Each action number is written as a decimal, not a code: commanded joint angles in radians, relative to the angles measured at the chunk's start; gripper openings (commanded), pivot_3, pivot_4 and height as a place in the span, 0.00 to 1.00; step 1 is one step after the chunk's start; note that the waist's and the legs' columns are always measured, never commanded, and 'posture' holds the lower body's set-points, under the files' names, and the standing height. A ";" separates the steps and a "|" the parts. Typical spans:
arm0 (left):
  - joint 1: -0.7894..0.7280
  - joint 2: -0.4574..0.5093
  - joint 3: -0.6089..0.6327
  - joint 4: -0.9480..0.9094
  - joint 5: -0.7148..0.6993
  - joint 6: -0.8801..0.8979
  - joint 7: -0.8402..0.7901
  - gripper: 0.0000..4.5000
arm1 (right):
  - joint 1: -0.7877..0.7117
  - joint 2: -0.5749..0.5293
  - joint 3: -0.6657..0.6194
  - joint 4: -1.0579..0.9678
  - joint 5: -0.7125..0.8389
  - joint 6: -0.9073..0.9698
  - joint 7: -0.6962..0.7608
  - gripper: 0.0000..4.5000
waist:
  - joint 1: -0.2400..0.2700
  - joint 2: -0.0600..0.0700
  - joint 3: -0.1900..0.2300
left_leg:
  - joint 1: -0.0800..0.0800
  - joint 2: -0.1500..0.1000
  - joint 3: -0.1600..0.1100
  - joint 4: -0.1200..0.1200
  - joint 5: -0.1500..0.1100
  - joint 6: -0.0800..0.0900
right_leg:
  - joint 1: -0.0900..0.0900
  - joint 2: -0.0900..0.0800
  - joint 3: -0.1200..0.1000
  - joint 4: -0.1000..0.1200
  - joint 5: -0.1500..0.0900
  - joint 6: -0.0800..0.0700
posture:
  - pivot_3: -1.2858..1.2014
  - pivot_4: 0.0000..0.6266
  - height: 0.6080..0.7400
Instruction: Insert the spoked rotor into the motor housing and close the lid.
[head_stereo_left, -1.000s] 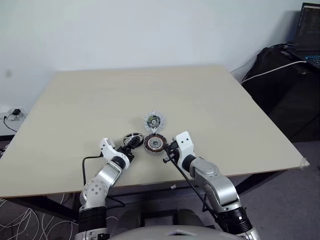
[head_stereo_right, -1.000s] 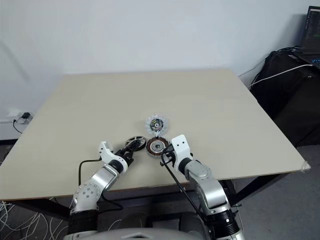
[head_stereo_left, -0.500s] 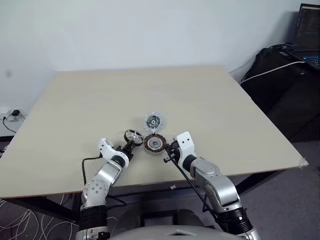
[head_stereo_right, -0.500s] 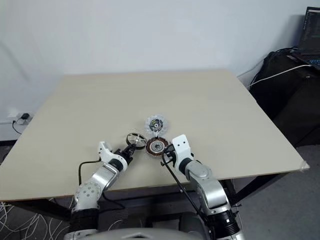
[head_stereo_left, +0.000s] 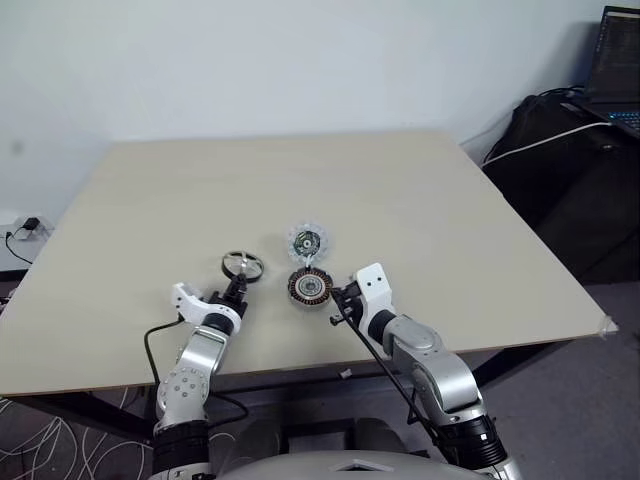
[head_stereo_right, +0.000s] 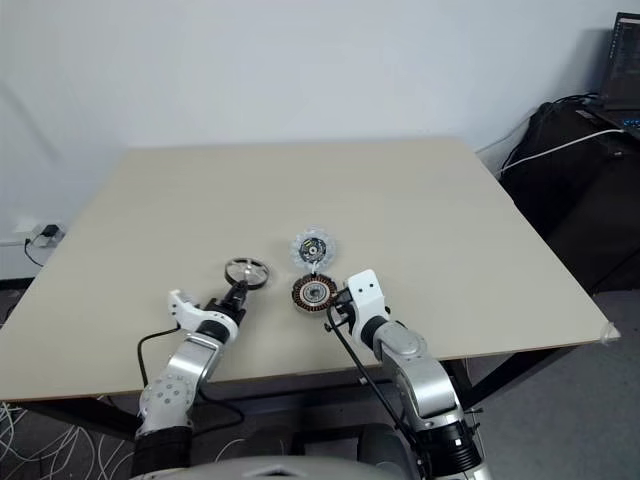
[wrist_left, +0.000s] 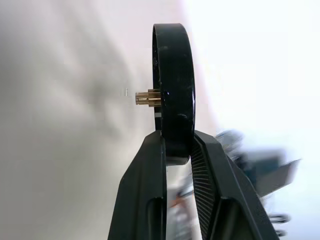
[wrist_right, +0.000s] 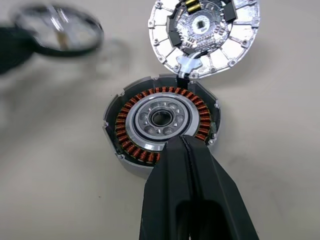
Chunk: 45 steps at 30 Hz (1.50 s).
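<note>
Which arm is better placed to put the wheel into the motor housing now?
The left. Its claw already grips the wheel by the rim, beside the motor housing. The right claw is shut and resting on the housing's edge.

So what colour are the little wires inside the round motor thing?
Coppery orange windings, clearest in the right wrist view.

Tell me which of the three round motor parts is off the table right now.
The spoked rotor: the left claw pinches its black rim and holds it up. The motor housing and the lid both lie on the table.

Beige table, black bag, laptop
</note>
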 joint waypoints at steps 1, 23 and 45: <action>0.047 -0.094 -0.063 -0.096 -0.086 0.043 -0.145 0.09 | -0.010 0.000 -0.009 -0.041 0.009 0.001 -0.004 0.00 | 0.000 0.000 0.000 | 0.000 0.000 0.000 0.000 0.000 0.000 | 0.000 0.000 0.000 0.000 0.000 0.001 | 0.52 0.00 1.00; -0.110 0.000 -0.144 0.171 -0.010 0.377 -0.129 0.09 | 0.015 -0.003 -0.005 -0.073 0.010 0.004 -0.008 0.00 | -0.001 -0.001 0.001 | 0.000 0.000 0.000 0.000 0.002 0.003 | 0.000 0.001 0.000 0.000 -0.001 0.003 | 0.52 0.00 1.00; -0.127 -0.042 -0.102 0.193 0.063 0.356 -0.171 0.09 | 0.015 -0.007 -0.005 -0.077 0.009 0.008 -0.007 0.00 | -0.001 -0.001 0.001 | 0.000 0.000 0.000 0.000 0.000 0.000 | 0.000 0.000 0.000 0.000 -0.001 0.003 | 0.52 0.00 1.00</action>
